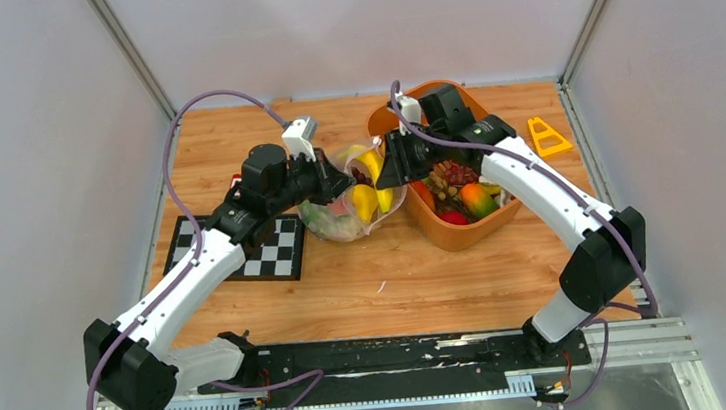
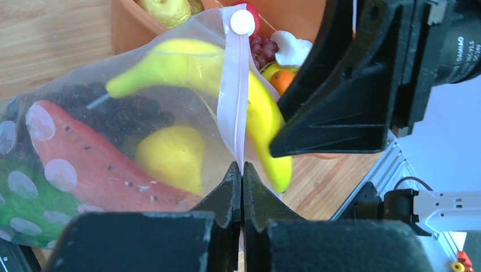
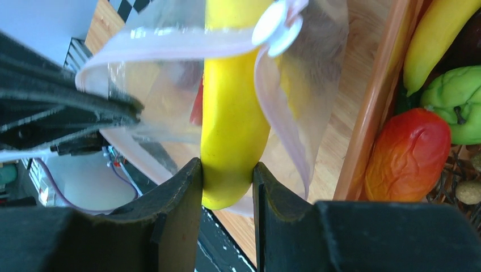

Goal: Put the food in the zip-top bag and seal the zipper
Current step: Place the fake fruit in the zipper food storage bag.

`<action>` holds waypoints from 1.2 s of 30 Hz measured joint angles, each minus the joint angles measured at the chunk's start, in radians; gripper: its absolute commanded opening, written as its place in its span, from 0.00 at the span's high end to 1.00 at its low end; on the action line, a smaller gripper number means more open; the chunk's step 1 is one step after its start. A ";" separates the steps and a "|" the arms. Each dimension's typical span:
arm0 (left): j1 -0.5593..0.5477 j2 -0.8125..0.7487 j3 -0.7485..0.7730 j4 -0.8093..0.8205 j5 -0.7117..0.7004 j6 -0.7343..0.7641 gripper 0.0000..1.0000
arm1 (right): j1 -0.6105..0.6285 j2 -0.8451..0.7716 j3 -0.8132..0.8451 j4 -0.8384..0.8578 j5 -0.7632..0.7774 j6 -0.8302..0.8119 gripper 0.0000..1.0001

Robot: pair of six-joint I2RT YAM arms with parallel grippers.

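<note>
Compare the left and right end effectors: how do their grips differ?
The left end effector pinches the zipper of the bag, jaws nearly touching; the right end effector clamps a banana, jaws spread by its width. The left holds thin film; the right holds solid fruit poking into the bag's mouth. Only the left is shut; both are black.

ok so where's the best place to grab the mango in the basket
Pinch the mango across its narrow middle, probably coming from straight above. It lies on its side with its upper face exposed, and the orange basket wall close beside it blocks a sideways approach.
</note>
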 measured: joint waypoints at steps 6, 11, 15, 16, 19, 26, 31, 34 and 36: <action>0.000 0.006 0.000 0.000 0.010 0.002 1.00 | 0.029 0.041 0.029 0.034 0.063 0.071 0.88; 0.000 0.009 0.000 0.001 0.010 0.001 1.00 | 0.089 0.079 0.069 0.037 0.160 0.099 0.82; 0.000 0.009 0.000 0.001 0.008 0.001 1.00 | 0.128 0.097 0.073 0.043 0.208 0.102 0.70; 0.000 0.009 0.000 0.002 0.008 0.001 1.00 | 0.134 0.098 0.073 0.043 0.215 0.102 0.64; 0.000 0.009 0.000 0.002 0.000 0.000 1.00 | 0.137 0.091 0.067 0.064 0.225 0.093 0.45; 0.000 0.002 0.000 0.000 -0.029 0.000 1.00 | 0.122 -0.101 -0.097 0.207 0.214 0.057 0.29; 0.000 0.001 0.000 -0.001 -0.047 0.001 1.00 | 0.095 -0.298 -0.193 0.316 0.243 0.041 0.49; 0.000 -0.008 0.000 -0.005 -0.071 0.001 1.00 | 0.058 -0.398 -0.262 0.359 0.285 0.037 0.60; 0.000 -0.018 0.000 -0.011 -0.096 0.003 1.00 | 0.033 -0.425 -0.290 0.359 0.283 0.029 0.70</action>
